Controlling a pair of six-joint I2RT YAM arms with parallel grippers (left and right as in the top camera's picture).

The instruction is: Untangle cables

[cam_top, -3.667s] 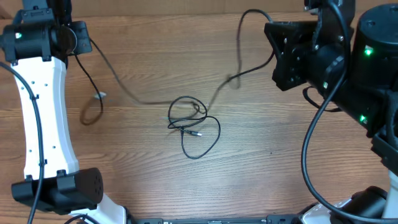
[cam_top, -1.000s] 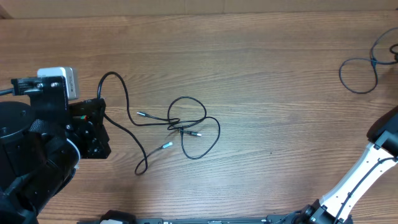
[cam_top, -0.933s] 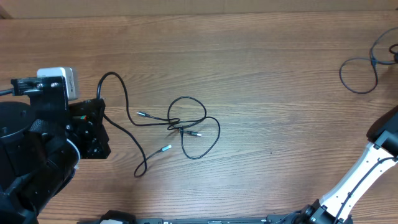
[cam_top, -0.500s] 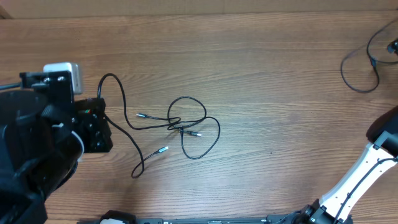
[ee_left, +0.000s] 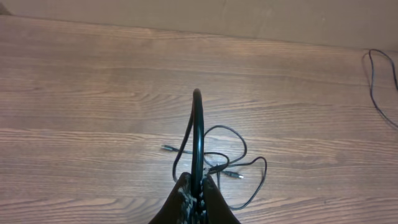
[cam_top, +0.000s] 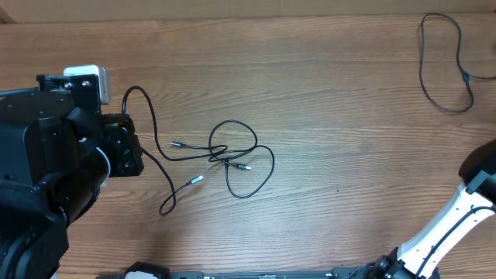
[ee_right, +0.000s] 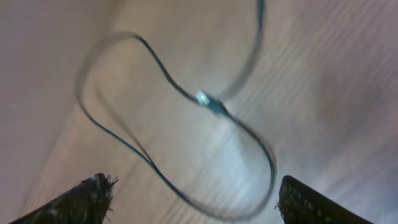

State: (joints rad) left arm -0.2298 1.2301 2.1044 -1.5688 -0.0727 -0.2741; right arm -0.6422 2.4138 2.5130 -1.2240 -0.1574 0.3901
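Note:
My left gripper [cam_top: 132,149] is shut on one of the thin black cables [cam_top: 152,124], which arches up from the jaws and runs down into the tangle [cam_top: 236,155] at the table's middle. In the left wrist view the gripper [ee_left: 196,190] pinches that cable [ee_left: 197,137], with the tangle and a silvery plug [ee_left: 231,175] beyond. A separate cable [cam_top: 422,62] lies looped at the far right. In the right wrist view my right gripper [ee_right: 193,205] stands open, fingers [ee_right: 87,196] wide apart above this blurred loop and its plug [ee_right: 202,98]. The overhead view does not show the right gripper.
The left arm's bulky black body [cam_top: 46,170] covers the table's left side. A white link of the right arm [cam_top: 465,217] crosses the bottom right corner. The table's far edge [cam_top: 248,17] runs along the top.
My right gripper has opened and let go of the far-right cable, whose loop has stretched toward the far edge. The left arm has drawn its held cable back and slightly right.

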